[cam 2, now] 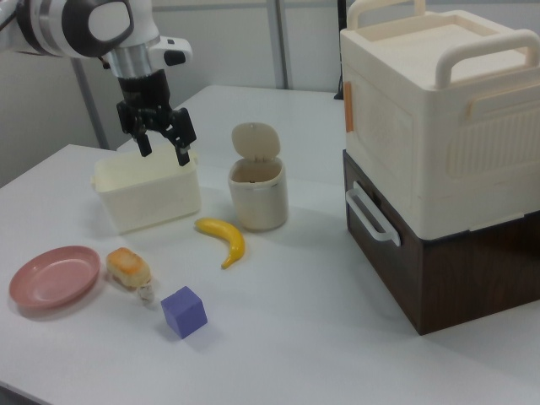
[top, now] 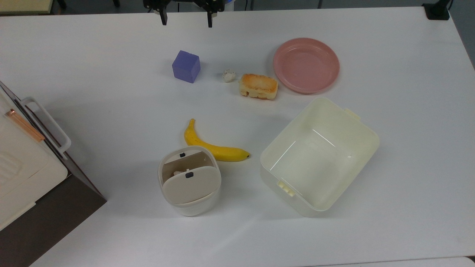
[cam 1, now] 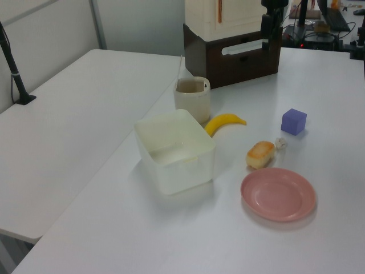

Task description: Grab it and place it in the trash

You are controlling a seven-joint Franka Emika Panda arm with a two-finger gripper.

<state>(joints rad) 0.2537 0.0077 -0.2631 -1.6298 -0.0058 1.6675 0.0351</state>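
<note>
My hand hangs spread high over the desk, ready for the paper wad between cube and bread

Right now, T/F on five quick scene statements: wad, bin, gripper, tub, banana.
1. The paper wad lies between the purple cube and the bread piece. True.
2. The gripper is shut on the wad. False: it is open and holds nothing, raised off the table.
3. One flap of the trash bin is tipped open. True.
4. The cream tub holds the banana. False: the banana lies on the table beside the bin.
5. The pink plate has bread on it. False: it is bare.
</note>
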